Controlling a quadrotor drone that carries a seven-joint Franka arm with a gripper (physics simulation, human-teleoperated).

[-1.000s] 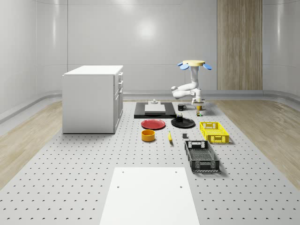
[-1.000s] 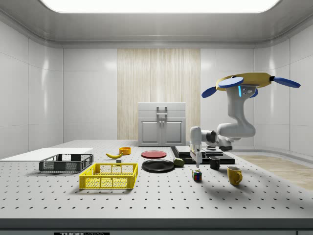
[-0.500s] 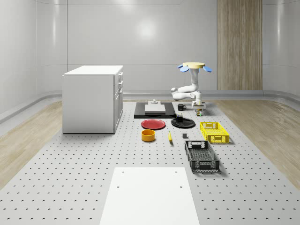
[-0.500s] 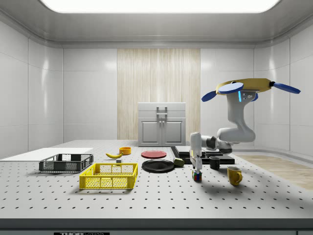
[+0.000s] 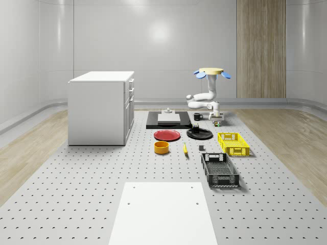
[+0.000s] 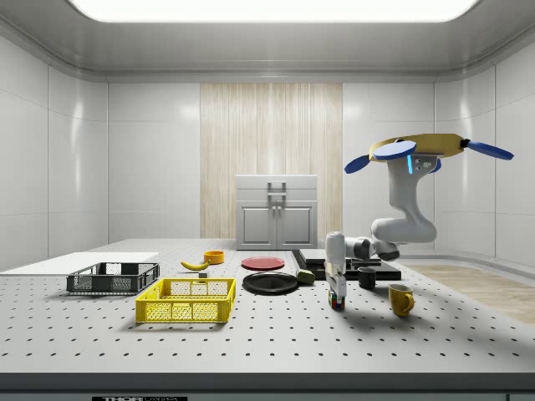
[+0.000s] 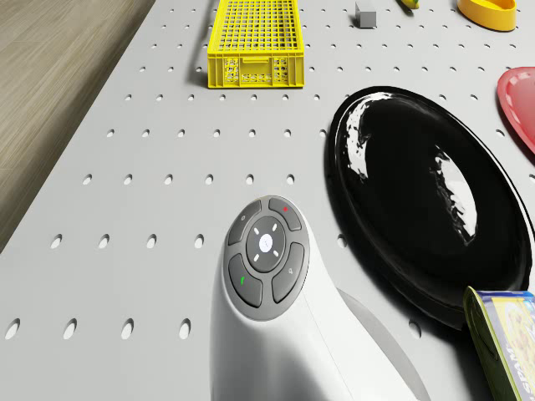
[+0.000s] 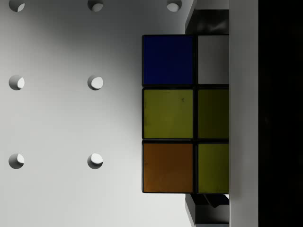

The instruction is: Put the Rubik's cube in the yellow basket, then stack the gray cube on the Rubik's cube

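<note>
1. Since a second ago I'm seeing the gripper dropping from above the Rubik's cube right down onto it, while the drone is hovering a little lower than it was.
2. I'm reading the fingers as straddling the cube; whether they are already squeezing it I cannot tell, so I'm not calling it held.
3. I'm finding the Rubik's cube sitting on the table, close under the wrist camera, with a finger running along one edge of it.
4. I'm judging the arm is reaching straight down so the fingers can take the cube by opposite faces.
5. I'm watching the drone hovering over the table's far end, near the yellow mug.
6. I'm getting the route from the drone camera: the yellow basket well apart, the gray cube beyond it, the black plate alongside.
</note>
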